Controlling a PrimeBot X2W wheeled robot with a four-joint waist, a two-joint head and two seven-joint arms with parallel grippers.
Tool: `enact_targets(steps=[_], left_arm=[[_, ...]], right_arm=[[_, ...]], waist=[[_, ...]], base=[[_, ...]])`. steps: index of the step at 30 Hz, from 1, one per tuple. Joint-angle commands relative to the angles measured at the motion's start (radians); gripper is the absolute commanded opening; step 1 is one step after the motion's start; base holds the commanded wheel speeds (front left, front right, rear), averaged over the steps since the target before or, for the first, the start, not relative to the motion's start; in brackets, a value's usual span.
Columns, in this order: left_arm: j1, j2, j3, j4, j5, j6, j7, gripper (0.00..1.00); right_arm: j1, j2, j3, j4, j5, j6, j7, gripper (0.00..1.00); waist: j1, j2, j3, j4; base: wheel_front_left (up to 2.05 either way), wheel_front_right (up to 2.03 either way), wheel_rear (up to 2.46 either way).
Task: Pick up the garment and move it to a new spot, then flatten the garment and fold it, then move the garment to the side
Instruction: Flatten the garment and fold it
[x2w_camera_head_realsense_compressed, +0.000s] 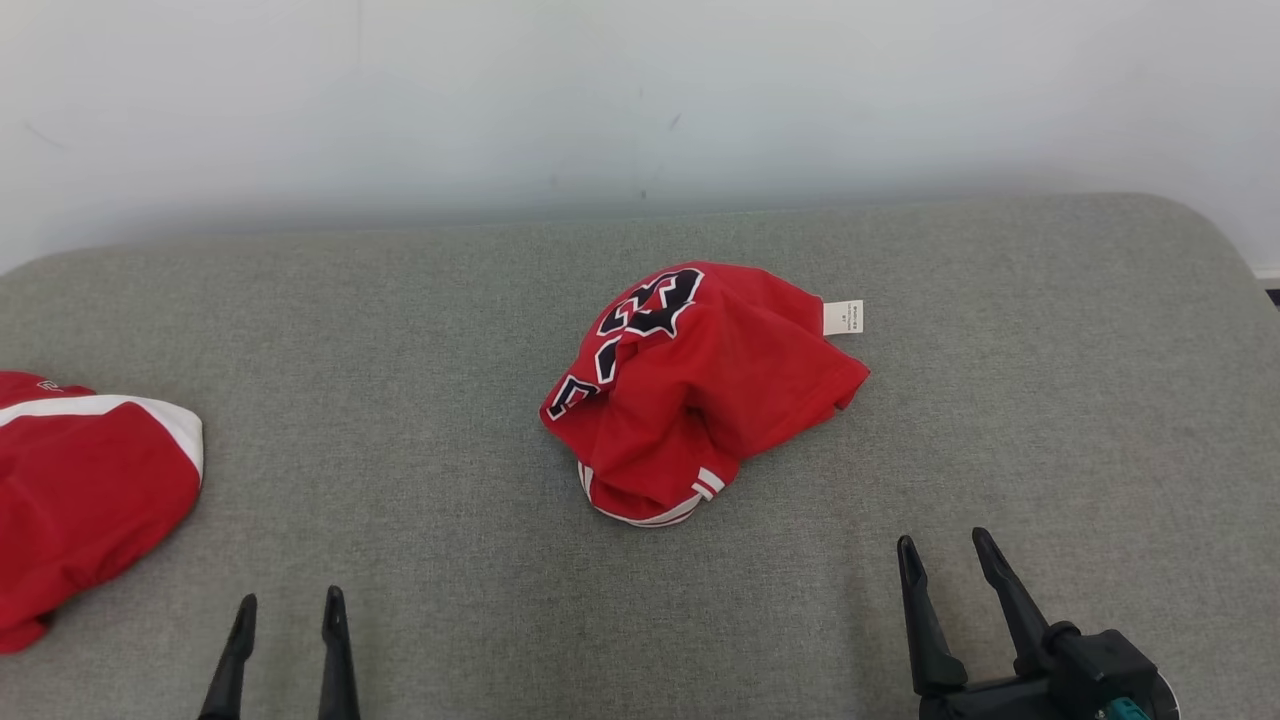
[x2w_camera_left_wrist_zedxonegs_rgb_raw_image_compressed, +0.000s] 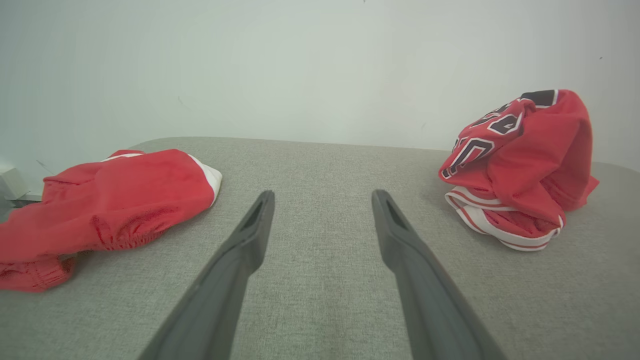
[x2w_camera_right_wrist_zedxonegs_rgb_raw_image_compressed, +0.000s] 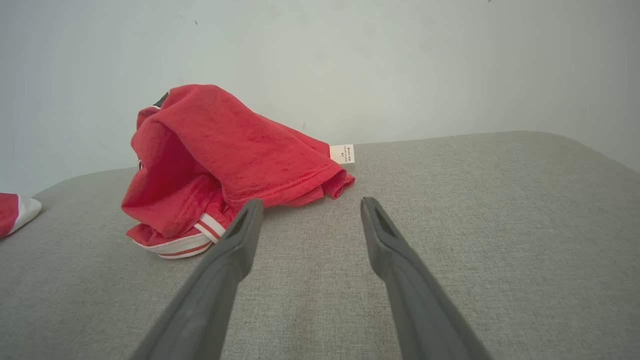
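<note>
A crumpled red garment (x2w_camera_head_realsense_compressed: 700, 385) with black-and-white lettering, striped white trim and a white label lies in a heap at the middle of the grey padded surface (x2w_camera_head_realsense_compressed: 420, 400). It appears at the right of the left wrist view (x2w_camera_left_wrist_zedxonegs_rgb_raw_image_compressed: 525, 165) and at the left of the right wrist view (x2w_camera_right_wrist_zedxonegs_rgb_raw_image_compressed: 225, 155). My left gripper (x2w_camera_head_realsense_compressed: 290, 602) stands open near the front edge, well left of the heap, nothing between its fingers (x2w_camera_left_wrist_zedxonegs_rgb_raw_image_compressed: 322, 197). My right gripper (x2w_camera_head_realsense_compressed: 945, 545) is open too, just right of and nearer than the heap, also holding nothing (x2w_camera_right_wrist_zedxonegs_rgb_raw_image_compressed: 310, 205).
A second red garment (x2w_camera_head_realsense_compressed: 80, 490) with a white band lies at the left edge of the surface, also in the left wrist view (x2w_camera_left_wrist_zedxonegs_rgb_raw_image_compressed: 110, 200). A pale wall (x2w_camera_head_realsense_compressed: 640, 90) rises right behind the surface. The surface's rounded right end (x2w_camera_head_realsense_compressed: 1220, 250) drops off.
</note>
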Motion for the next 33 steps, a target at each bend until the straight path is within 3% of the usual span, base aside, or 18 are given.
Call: enact_targets(steps=[1, 12, 24, 33], left_arm=[[-0.009, -0.002, -0.013, 0.01, 0.0, -0.003, -0.004, 1.0], [-0.146, -0.002, -0.121, 0.089, 0.011, -0.028, -0.004, 1.0], [-0.312, 0.037, -0.239, 0.261, -0.001, -0.033, -0.003, 1.0], [-0.399, 0.066, -0.269, 0.46, -0.024, -0.033, -0.003, 1.0]], right_arm=[[-0.009, 0.0, -0.002, 0.0, 0.004, -0.002, -0.002, 1.0], [-0.034, 0.0, 0.019, -0.001, 0.019, -0.002, -0.002, 1.0], [-0.079, 0.0, 0.037, -0.001, 0.075, -0.002, -0.002, 1.0], [-0.089, 0.0, 0.036, 0.006, 0.1, -0.002, -0.002, 1.0]], waist=[[0.0, 0.0, 0.002, -0.001], [0.0, 0.0, 0.035, -0.035], [0.0, 0.0, 0.111, -0.19], [0.0, 0.0, 0.13, -0.279]], base=[[0.0, 0.0, 0.0], [0.0, 0.0, 0.0], [0.0, 0.0, 0.0], [0.0, 0.0, 0.0]])
